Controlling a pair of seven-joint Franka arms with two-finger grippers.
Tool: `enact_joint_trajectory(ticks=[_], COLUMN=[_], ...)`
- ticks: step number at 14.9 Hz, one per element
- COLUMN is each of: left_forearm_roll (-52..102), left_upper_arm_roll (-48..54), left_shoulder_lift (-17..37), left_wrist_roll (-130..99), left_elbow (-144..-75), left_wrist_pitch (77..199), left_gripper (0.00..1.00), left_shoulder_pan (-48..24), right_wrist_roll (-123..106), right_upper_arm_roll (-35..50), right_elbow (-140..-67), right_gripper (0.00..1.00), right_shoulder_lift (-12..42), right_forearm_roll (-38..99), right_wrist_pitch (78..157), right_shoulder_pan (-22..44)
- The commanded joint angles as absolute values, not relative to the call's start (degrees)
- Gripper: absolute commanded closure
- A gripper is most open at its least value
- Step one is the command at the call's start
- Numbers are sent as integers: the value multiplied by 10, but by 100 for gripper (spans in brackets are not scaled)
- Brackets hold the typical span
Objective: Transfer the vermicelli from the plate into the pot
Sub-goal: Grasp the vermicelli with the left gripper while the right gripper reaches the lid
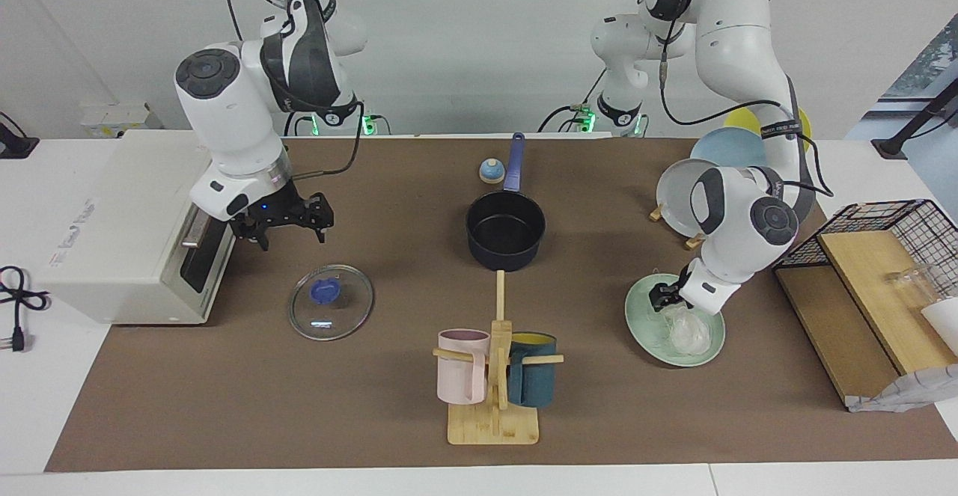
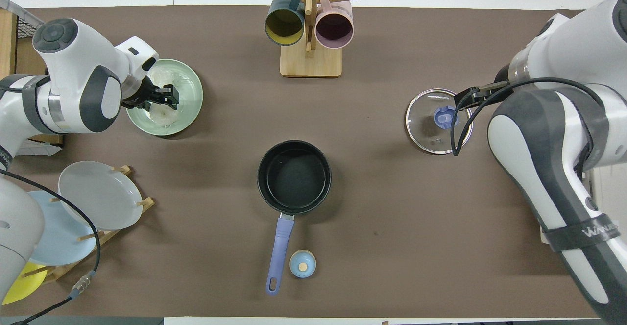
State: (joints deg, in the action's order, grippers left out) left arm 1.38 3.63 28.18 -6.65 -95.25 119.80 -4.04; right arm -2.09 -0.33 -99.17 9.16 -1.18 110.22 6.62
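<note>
Mugs hang on a wooden mug rack (image 1: pixel 494 399) at the tabletop (image 1: pixel 224 406) edge farthest from the robots. Toward the left arm's end, the left gripper (image 1: pixel 664 298) is down in the mint-green plate (image 1: pixel 644 331) beside the whitish vermicelli (image 1: pixel 687 331); its fingers are apart. Mid-tabletop sits the pot (image 1: pixel 506 230), dark inside. Over the tabletop near the glass lid (image 1: pixel 331 302), the right gripper (image 1: pixel 288 233) hangs with fingers spread. I can read no lettering.

Left tool (image 1: pixel 668 298) over plate (image 1: pixel 644 324) (vermicelli (image 1: pixel 688 331)).
</note>
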Motion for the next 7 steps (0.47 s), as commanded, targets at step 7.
enact_joint_trajectory(ticks=[7], left_forearm_roll=[99], left_upper_arm_roll=[43], left_shoulder_lift=[132], left_wrist_roll=[-149], left_elbow=[-912], left_wrist_pitch=[1037], left_gripper=[100], left_shoulder_pan=[-66], right_wrist_roll=[-12], right_upper_arm_roll=[-2], right_elbow=[-1071], right_gripper=[0], right_shoulder_lift=[96], right_forearm_roll=[-4], right_wrist_pitch=[1206], right_shoulder_pan=[67])
